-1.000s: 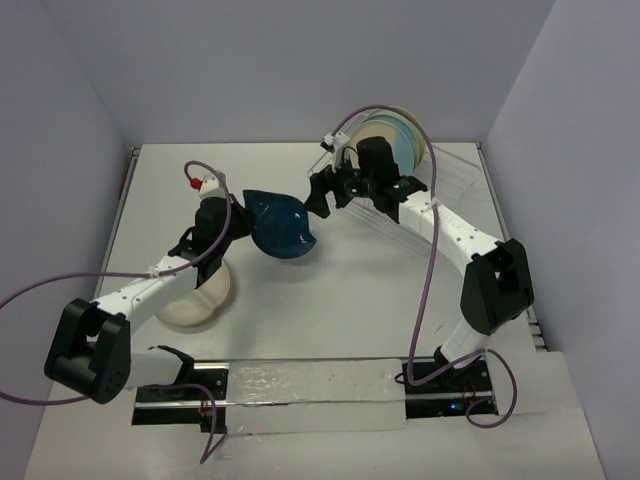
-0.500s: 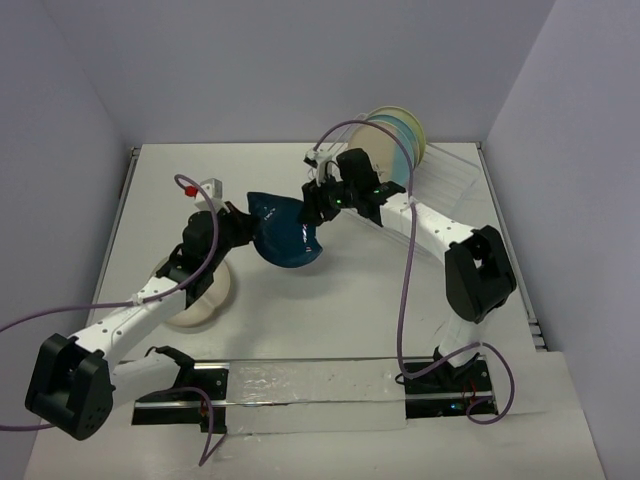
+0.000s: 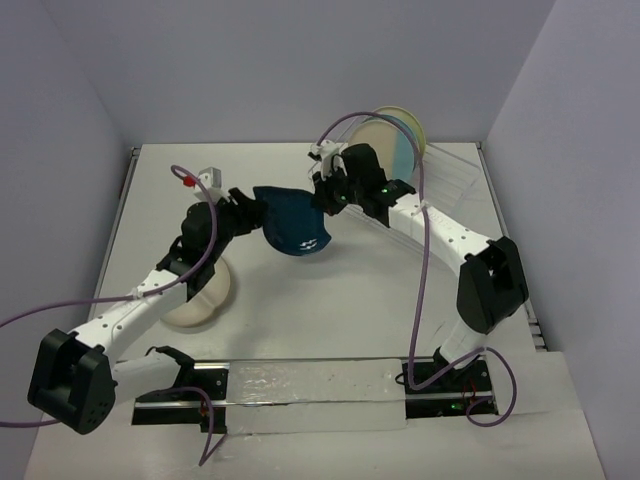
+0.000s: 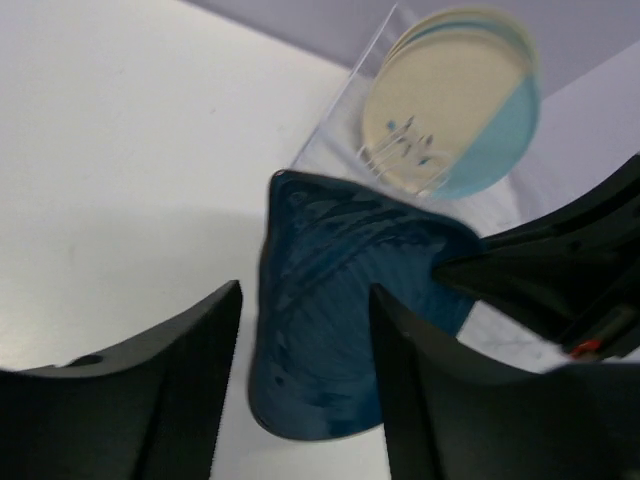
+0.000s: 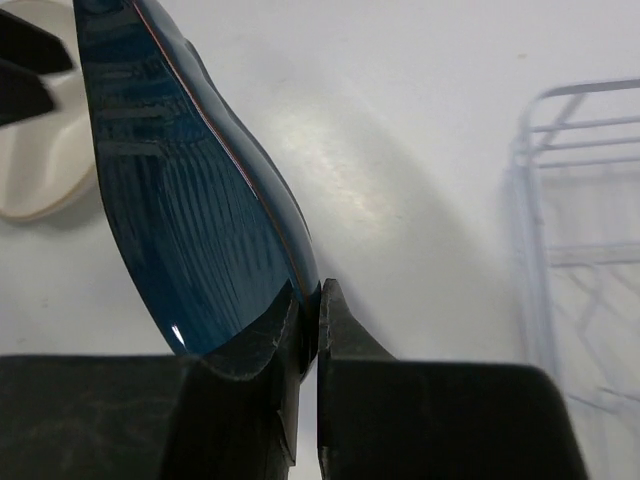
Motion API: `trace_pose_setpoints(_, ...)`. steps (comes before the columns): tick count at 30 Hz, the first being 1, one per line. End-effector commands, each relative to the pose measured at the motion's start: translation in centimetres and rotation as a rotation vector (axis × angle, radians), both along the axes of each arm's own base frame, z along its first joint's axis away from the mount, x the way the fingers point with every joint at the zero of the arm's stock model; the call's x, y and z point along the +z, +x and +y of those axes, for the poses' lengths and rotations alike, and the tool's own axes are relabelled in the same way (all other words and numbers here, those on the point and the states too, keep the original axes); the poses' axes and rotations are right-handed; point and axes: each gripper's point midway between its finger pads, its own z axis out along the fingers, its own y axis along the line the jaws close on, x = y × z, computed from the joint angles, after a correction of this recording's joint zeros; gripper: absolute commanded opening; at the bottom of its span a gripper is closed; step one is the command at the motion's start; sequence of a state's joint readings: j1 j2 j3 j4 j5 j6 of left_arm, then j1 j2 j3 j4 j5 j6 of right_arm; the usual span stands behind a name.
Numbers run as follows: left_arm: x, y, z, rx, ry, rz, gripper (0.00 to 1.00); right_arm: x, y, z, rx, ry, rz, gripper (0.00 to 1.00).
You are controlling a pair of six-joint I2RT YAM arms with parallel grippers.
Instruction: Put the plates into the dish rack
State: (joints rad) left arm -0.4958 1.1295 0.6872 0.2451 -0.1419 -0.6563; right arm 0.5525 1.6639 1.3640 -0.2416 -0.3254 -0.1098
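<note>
Dark blue and glossy, the leaf-shaped dish point(image 3: 295, 225) hangs clear of the tabletop point(image 3: 340, 300), between the two sets of jaws. The right jaws are pressed together on its rim, pinching the thin edge at one end. In the right wrist view the dish stands on edge and rises up and to the left from that pinch, its hollow face turned left.

The left jaws are spread wide at the dish's opposite end. In the left wrist view the blue surface fills the gap between the two dark fingers point(image 4: 150, 390). Whether either finger touches the dish cannot be told from the pictures.

Beyond the right jaws, on their far side, stands the white wire dish rack point(image 3: 450, 180), apart from the dish. Round plates point(image 4: 450, 110) stand upright in it. The front one is cream with a pale blue half and a small sprig motif, and a pale green rim shows behind it.

Below and behind the left jaws, a cream divided plate point(image 3: 205, 300) lies flat on the tabletop, partly under the left arm.
</note>
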Motion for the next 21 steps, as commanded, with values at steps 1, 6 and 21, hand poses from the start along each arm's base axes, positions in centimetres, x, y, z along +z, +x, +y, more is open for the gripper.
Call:
trace_pose_setpoints(1, 6.3, 2.1, -1.0, 0.022, -0.086, -0.123, 0.79, 12.9, 4.4, -3.9, -0.221, 0.008, -0.392, 0.0)
trace_pose_setpoints(6, 6.9, 3.0, 0.4, 0.11, -0.065, -0.12, 0.98, 18.0, 7.0, -9.5, -0.428, -0.069, -0.541, 0.0)
trace_pose_setpoints(21, 2.7, 4.4, 9.0, 0.423, -0.012, 0.019, 0.99, 20.3, 14.3, -20.8, -0.877, -0.634, -0.78, 0.0)
